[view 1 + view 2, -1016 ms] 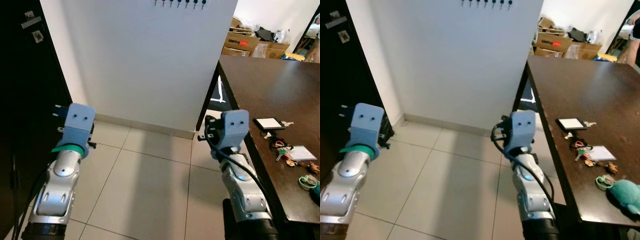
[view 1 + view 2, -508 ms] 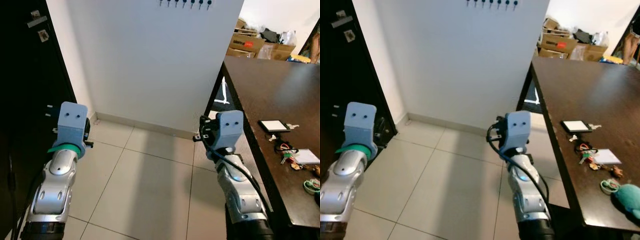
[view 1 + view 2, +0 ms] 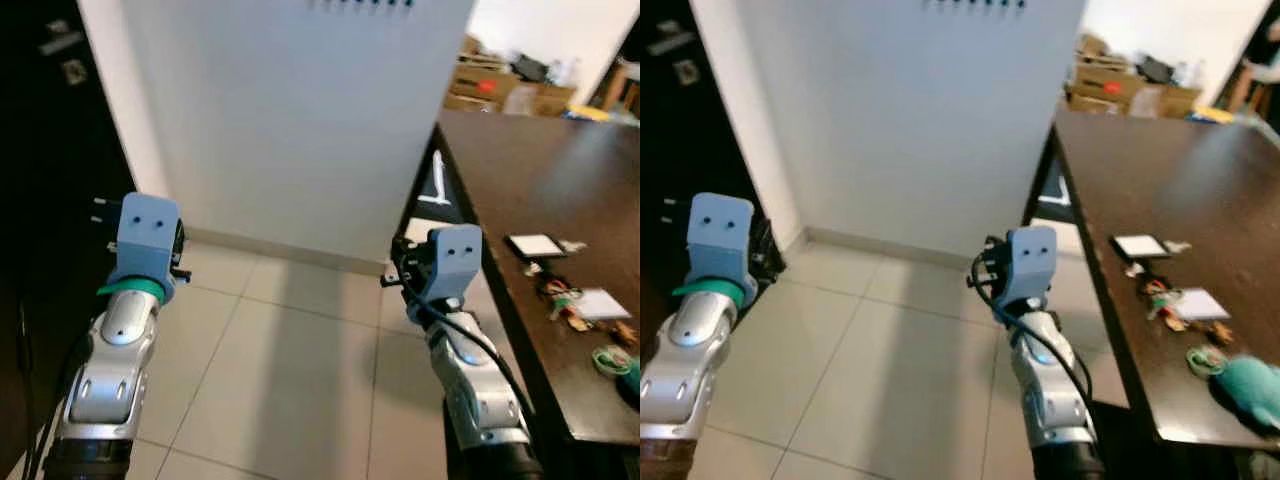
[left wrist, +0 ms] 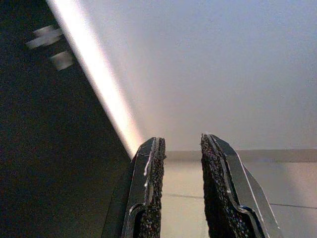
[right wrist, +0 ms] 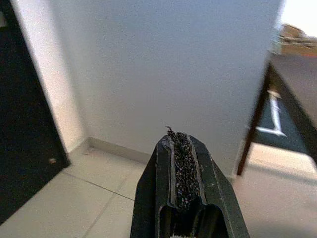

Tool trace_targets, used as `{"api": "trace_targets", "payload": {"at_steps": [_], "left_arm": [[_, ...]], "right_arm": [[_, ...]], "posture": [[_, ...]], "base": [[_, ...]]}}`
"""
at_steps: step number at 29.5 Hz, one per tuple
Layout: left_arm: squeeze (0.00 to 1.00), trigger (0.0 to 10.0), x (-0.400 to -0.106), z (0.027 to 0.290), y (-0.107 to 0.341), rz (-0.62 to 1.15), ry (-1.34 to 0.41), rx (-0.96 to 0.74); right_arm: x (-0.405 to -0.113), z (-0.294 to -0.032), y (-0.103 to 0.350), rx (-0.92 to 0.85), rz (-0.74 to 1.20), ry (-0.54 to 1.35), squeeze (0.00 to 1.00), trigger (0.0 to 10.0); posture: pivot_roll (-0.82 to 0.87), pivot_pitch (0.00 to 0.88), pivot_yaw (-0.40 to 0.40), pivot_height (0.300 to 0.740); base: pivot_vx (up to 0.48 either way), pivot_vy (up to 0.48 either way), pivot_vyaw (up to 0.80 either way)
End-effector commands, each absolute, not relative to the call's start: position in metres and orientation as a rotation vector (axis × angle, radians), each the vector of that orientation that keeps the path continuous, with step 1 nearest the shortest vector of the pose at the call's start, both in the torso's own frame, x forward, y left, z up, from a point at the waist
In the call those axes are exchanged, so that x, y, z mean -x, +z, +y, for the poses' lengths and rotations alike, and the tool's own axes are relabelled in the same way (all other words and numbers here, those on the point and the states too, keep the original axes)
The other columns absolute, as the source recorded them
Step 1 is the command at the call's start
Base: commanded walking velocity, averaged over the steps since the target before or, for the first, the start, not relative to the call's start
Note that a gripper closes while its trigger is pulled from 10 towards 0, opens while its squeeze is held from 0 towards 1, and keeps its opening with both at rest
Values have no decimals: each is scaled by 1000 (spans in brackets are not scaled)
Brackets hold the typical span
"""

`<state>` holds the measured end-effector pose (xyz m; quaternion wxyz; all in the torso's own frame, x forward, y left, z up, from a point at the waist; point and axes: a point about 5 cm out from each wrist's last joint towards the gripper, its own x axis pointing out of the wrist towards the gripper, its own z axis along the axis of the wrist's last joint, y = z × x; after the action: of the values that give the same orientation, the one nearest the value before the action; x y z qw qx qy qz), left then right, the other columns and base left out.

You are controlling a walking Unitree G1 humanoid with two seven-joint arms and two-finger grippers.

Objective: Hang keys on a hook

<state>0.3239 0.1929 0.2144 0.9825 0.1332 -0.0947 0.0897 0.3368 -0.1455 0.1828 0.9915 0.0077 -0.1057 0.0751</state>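
- My left claw [image 4: 181, 188] hangs at the lower left of the frame over the pale floor tiles [image 3: 290, 370], pads a narrow gap apart, holding nothing.
- My right claw [image 5: 181, 168] sits at lower centre, pads pressed together, empty.
- The small bunch of keys with red and green tags [image 3: 562, 297] lies on the dark wooden tabletop [image 3: 530, 180] at the right edge, well apart from both claws.
- The row of dark hooks [image 3: 975, 5] barely shows at the top edge of the white wall panel [image 3: 300, 110], blurred.
- Risk: nothing is gripped yet; reaching with pads closed would shove the keys into the white card [image 3: 603, 304] beside them.
- Risk: the hooks are so high I may misjudge them.
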Motion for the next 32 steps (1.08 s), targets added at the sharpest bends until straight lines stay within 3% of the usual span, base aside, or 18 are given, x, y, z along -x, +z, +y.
{"api": "trace_targets", "payload": {"at_steps": [1,15,32], "left_arm": [[0,10000,-326,189,220,-214,169,-257],[0,10000,-327,177,225,-242,124,-223],[0,10000,-329,167,211,-134,11,-157]], "right_arm": [[-337,-150,181,-30,-201,133,0,10000],[-336,-146,181,-33,-203,145,0,10000],[-335,-145,178,-43,-195,139,0,10000]], "posture": [[0,0,42,740],[6,0,42,740],[7,0,48,740]], "base": [[0,0,-788],[0,0,-799],[0,0,-800]]}}
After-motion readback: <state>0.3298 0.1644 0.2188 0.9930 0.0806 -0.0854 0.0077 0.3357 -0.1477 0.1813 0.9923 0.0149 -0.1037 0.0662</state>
